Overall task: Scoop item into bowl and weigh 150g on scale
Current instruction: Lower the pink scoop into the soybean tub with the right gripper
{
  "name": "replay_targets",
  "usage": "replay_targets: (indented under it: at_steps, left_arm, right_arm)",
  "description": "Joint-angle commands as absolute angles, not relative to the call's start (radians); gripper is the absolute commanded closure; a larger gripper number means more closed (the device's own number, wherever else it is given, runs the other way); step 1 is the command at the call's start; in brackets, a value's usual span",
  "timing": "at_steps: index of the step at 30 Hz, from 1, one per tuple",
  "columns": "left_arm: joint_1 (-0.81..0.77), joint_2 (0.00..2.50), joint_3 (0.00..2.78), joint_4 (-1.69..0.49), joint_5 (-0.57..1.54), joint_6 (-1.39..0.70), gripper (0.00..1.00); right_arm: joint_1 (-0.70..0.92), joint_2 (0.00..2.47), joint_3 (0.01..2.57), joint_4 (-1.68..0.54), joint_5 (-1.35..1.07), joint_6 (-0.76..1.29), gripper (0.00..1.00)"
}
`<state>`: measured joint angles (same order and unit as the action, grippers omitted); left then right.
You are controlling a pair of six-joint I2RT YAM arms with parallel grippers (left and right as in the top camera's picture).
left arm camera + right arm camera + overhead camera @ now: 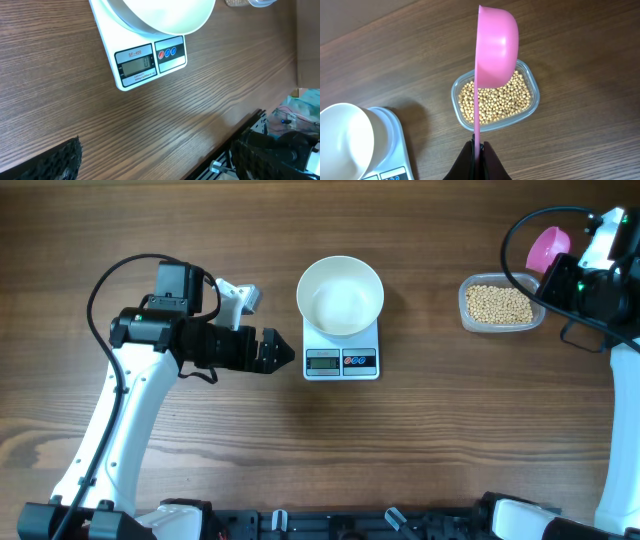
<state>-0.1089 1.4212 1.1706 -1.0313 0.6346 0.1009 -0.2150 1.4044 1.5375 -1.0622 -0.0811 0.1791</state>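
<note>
Tan beans point(498, 304) point(495, 98) fill a clear plastic tub point(470, 320) point(532, 107) at the right of the table. The empty white bowl point(340, 296) point(165, 17) point(342, 137) stands on the white scale point(341, 360) point(145, 62) point(395, 137) in the middle. My right gripper point(478, 147) is shut on the thin handle of a pink scoop point(548, 247) point(495, 47), which hangs on edge above the tub. My left gripper point(281, 354) is open, just left of the scale, with nothing between its fingers point(62, 157).
The wooden table's near edge with dark rails point(235, 145) runs along the lower right of the left wrist view. Black cables point(515, 250) loop over the right arm point(600, 280) near the tub.
</note>
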Motion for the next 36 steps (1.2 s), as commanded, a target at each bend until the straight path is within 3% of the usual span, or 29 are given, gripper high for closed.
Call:
replay_targets:
  at_steps: [1,15,28,36]
  left_arm:
    - [-0.105,1.422,1.16,-1.031,0.653,0.125,0.0]
    - [-0.105,1.422,1.16,-1.032,0.653,0.125,0.0]
    - [-0.105,1.422,1.16,-1.022,0.654,0.124,0.0]
    - [-0.105,1.422,1.16,-1.022,0.654,0.124,0.0]
  right_arm:
    - [-0.217,1.409,1.544,-1.062,-0.075,0.184,0.95]
    - [-0.217,1.409,1.544,-1.087,0.101,0.181,0.96]
    - [-0.217,1.41,1.544,-1.108,0.102,0.072,0.96]
    - [-0.217,1.42,1.511,-1.107,-0.033,-0.166,0.96]
